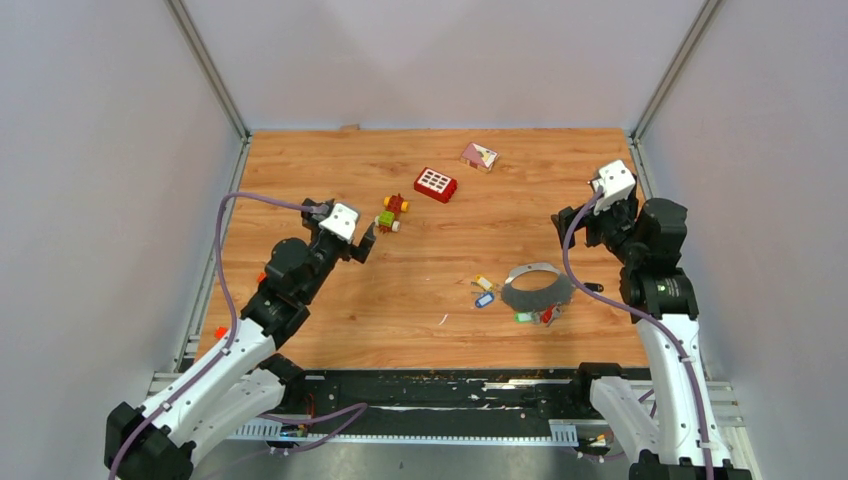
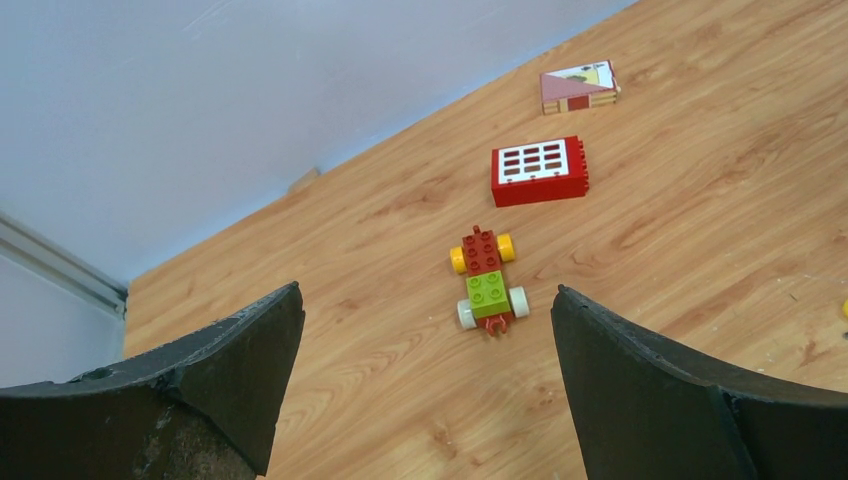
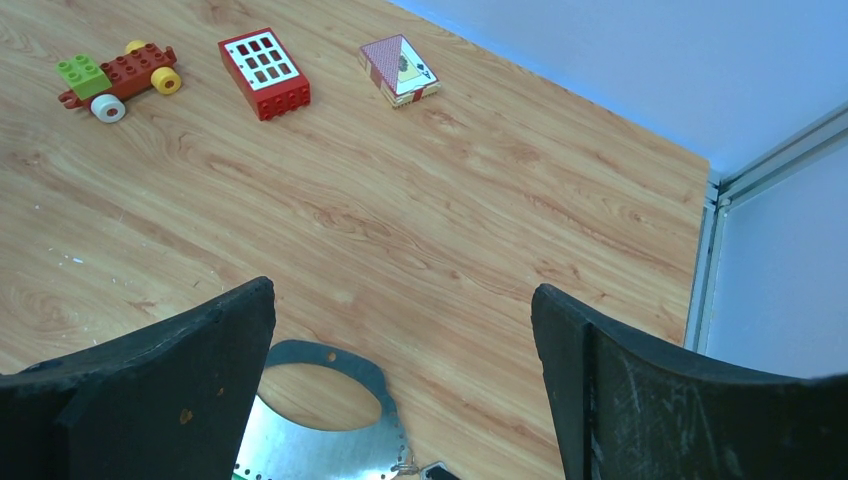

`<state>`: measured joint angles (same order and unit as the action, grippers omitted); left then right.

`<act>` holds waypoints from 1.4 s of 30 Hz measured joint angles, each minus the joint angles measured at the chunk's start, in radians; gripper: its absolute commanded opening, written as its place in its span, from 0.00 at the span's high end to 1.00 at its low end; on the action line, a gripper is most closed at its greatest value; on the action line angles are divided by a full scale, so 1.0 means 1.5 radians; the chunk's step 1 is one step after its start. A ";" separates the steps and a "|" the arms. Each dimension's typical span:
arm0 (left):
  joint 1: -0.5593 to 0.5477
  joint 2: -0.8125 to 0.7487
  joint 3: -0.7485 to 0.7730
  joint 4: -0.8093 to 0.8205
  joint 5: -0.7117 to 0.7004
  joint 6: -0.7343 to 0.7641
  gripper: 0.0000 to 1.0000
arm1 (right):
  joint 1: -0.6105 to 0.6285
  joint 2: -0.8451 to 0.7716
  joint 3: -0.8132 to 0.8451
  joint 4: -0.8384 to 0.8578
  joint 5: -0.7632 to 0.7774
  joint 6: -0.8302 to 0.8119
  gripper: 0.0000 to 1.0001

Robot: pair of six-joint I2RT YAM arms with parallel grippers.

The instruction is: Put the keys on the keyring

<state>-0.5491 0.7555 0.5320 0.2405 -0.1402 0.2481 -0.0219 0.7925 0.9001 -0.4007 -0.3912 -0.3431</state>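
The keyring (image 1: 537, 285) is a large thin grey metal hoop lying flat on the wooden table, right of centre. Small tagged keys lie by its left and near rim: yellow (image 1: 483, 283), blue (image 1: 484, 299), green (image 1: 523, 317) and red (image 1: 546, 316). My right gripper (image 1: 573, 228) is open and empty, above the table just beyond the hoop. In the right wrist view the hoop (image 3: 370, 374) shows below the open right gripper (image 3: 402, 285). My left gripper (image 1: 365, 242) is open and empty, far left of the hoop. Its wrist view (image 2: 427, 290) shows only a bit of the yellow key, at the right edge.
A red-yellow-green block toy (image 1: 392, 214) lies just ahead of the left gripper (image 2: 487, 278). A red brick with white squares (image 1: 436, 184) and a small card box (image 1: 479, 156) lie farther back. Grey walls with metal rails enclose the table.
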 measured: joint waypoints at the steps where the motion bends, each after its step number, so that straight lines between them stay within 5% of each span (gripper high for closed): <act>1: 0.000 0.002 -0.002 0.001 0.000 0.000 0.00 | 0.001 0.001 0.000 0.000 0.000 -0.001 0.00; 42: 0.000 0.014 -0.013 0.010 -0.002 0.000 0.00 | 0.006 0.010 0.000 -0.009 0.004 -0.017 0.00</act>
<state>-0.5491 0.7761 0.5129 0.2558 -0.1436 0.2481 -0.0135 0.8070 0.9001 -0.4141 -0.3859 -0.3683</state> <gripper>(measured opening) 0.998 0.998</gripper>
